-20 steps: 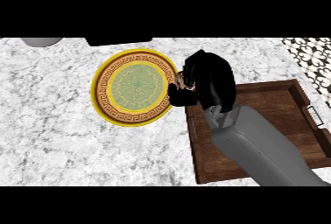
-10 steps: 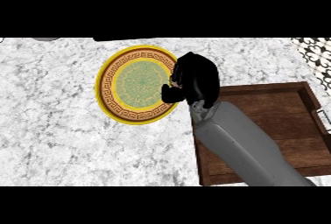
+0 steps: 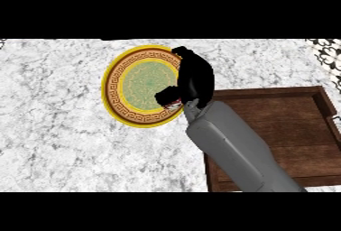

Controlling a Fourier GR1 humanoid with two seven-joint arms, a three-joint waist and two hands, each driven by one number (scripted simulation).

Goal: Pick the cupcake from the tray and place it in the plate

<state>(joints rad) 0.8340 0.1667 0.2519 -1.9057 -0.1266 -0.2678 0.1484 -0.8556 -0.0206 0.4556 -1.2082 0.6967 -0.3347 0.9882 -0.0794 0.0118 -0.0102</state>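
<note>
marble counter [image 3: 60,135] is seen from steeply above, white with grey veining. a round plate [image 3: 133,81] lies flat on it, with a yellow rim, a brown band of key pattern and a pale green middle. just beside the plate, on the side away from its far-left edge, a dark wooden tray [image 3: 293,131] with raised walls rests on the counter; the plate and the tray are close together but do not appear to touch.

one grey forearm [image 3: 233,149] is brought in from the lower edge, passing over the tray's near corner toward the plate. the black right hand [image 3: 194,76] is held over the plate's tray-side rim, hiding part of that rim. its fingers are opened out, with a wide gap between them and the thumb.

only a small red and white patch of the cupcake [image 3: 174,104] is shown, let go under the thumb at the lower part of the hand, over the plate's patterned band near the tray-side rim. whether the cupcake touches the plate or is just above it cannot be told. the rest of the cupcake is hidden by the hand.
</note>
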